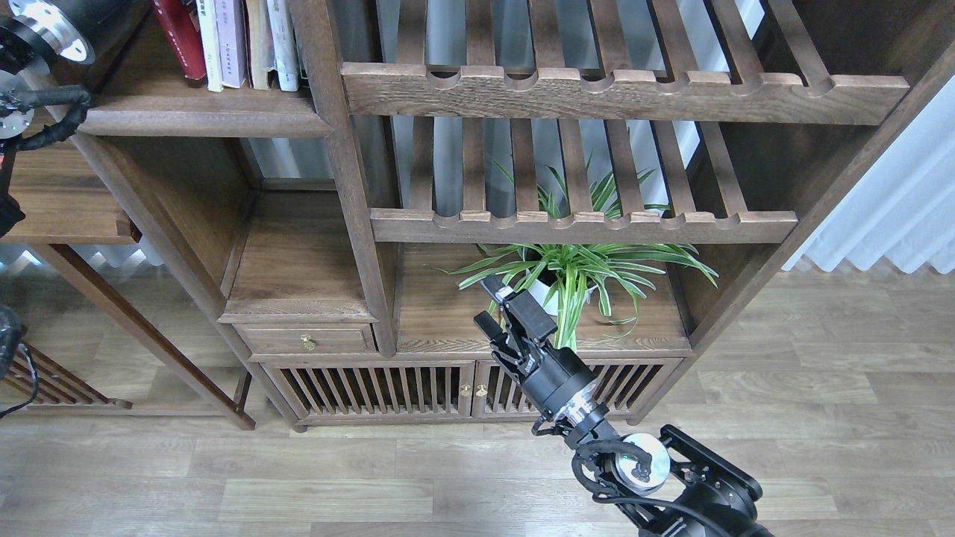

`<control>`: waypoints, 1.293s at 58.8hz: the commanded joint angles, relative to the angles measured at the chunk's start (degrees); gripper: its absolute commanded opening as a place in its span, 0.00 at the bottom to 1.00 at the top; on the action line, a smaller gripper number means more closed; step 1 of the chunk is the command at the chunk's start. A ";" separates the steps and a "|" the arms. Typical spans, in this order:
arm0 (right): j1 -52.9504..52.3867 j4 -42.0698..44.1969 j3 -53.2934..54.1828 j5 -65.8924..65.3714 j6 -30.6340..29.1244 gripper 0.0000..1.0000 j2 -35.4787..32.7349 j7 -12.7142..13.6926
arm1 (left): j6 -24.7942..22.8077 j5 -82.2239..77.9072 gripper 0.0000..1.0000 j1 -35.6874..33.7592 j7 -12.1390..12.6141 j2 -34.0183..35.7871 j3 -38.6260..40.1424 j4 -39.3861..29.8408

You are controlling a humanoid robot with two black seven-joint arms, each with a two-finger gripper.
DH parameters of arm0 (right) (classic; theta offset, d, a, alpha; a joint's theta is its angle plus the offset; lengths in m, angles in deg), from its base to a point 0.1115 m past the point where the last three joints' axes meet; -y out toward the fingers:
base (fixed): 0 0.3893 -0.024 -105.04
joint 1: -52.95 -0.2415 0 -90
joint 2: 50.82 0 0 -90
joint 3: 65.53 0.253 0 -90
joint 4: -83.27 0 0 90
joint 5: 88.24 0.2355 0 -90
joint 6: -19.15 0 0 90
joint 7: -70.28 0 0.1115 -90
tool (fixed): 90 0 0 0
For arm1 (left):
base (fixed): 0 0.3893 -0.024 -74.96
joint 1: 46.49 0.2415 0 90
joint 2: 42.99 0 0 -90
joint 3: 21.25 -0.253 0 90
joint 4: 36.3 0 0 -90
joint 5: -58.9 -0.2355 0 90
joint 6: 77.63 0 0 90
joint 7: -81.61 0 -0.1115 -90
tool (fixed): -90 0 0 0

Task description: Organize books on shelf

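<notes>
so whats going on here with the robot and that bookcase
A two-armed robot is tidying books on the upper-left shelf of a wooden bookcase. Several stand upright in a row there, a dark red one at the left end, leaning slightly. The left arm reaches up toward them at the top-left corner, but its gripper is out of view. The right gripper hangs in front of the potted plant lower down, jaws apart and holding nothing.

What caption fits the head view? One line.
Books upright on the shelf; right gripper hovers near the potted plant.
</notes>
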 commanded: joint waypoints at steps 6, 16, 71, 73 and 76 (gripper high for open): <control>0.01 0.00 0.00 0.03 0.00 0.98 -0.08 -0.03 | 0.00 0.05 1.00 0.32 0.12 0.80 0.32 -0.79; 0.01 0.00 0.00 0.03 0.00 0.98 -0.08 -0.03 | 0.00 0.14 1.00 0.41 0.47 0.89 0.41 -1.59; 0.10 0.00 0.00 0.03 0.00 0.98 -0.08 -0.03 | 0.00 0.14 1.00 0.41 3.81 1.59 0.32 -2.47; 0.10 0.00 0.00 0.03 0.00 0.98 -0.08 -0.03 | 0.00 0.14 1.00 0.41 3.81 1.59 0.24 -2.47; 0.10 0.00 0.00 0.03 0.00 0.98 -0.08 -0.03 | 0.00 0.14 1.00 0.41 3.81 1.59 0.15 -2.47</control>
